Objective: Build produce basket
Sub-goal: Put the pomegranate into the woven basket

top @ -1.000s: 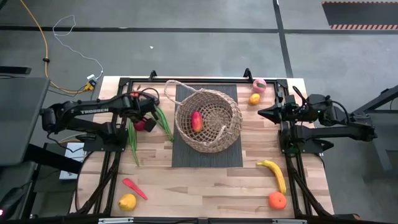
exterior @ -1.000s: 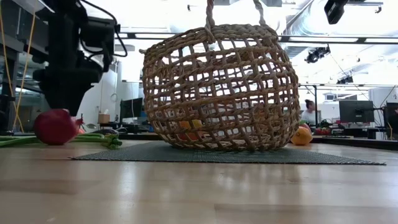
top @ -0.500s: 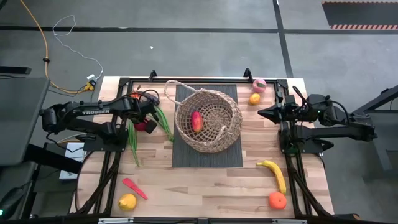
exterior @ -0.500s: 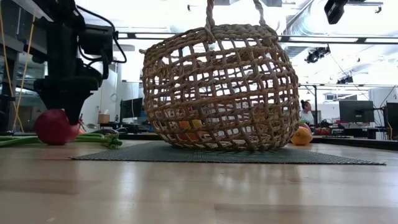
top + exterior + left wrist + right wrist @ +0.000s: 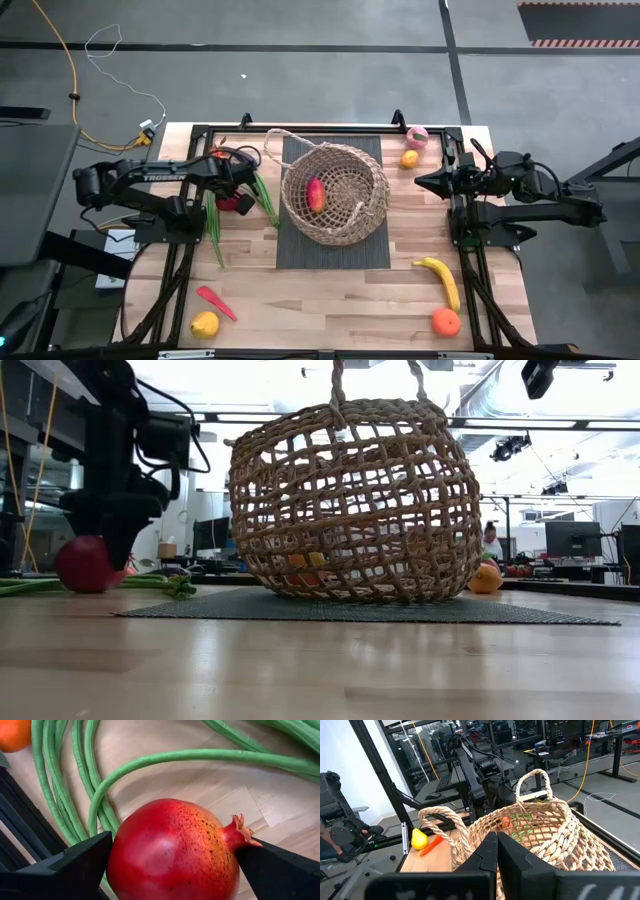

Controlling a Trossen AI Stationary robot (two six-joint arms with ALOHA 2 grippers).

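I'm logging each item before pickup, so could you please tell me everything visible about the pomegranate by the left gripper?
The pomegranate is round, glossy red shading to speckled orange, with a small dried crown pointing sideways. It lies on the wooden table left of the basket, beside the green bean stalks. The left gripper straddles it, open, a dark finger on each side.

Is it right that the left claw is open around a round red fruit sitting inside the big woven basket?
Not quite. The left claw is open around the round red fruit, but the fruit sits on the wooden table among the long green bean stalks, beside the round tan woven basket, not inside it. The high view shows this.
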